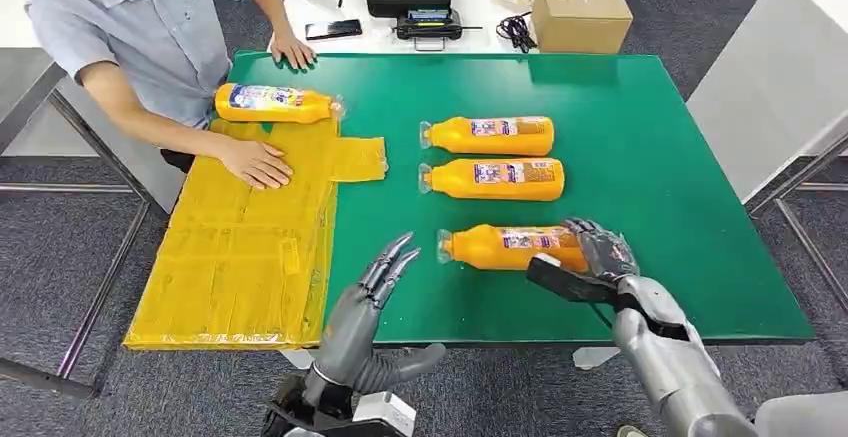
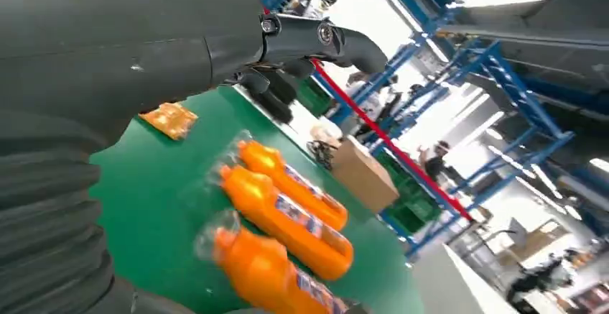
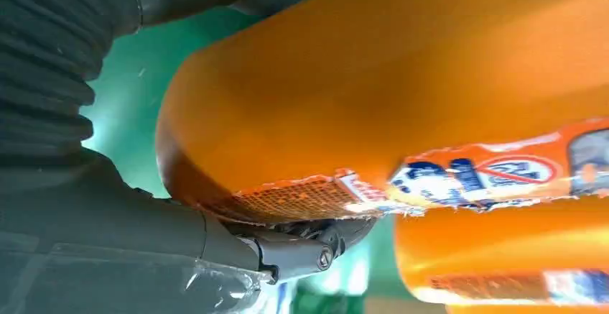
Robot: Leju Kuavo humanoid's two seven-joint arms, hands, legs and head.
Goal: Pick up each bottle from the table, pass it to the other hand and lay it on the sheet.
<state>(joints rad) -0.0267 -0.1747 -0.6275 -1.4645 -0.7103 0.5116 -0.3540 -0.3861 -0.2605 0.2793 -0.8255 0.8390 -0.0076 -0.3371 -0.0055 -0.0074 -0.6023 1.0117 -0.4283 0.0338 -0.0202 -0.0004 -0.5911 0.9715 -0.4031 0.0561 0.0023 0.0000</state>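
Left hand (image 1: 375, 302) raised off worktop (image 1: 650, 137), fingers apart; right hand (image 1: 600, 252) clamped on nearest bottle (image 1: 510, 248), beside sheet (image 1: 250, 247).

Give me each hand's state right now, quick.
Left hand: open, fingers apart, holding nothing.
Right hand: wrapped around the base of the nearest bottle, which lies on the table.

A green table (image 1: 640, 107) carries three orange bottles lying on their sides, caps pointing toward the yellow sheet (image 1: 250, 247): a far bottle (image 1: 488, 135), a middle bottle (image 1: 494, 178) just beside it, and a near bottle (image 1: 505, 247). The sheet overhangs the table's edge, with a fourth bottle (image 1: 272, 103) lying at its far end.
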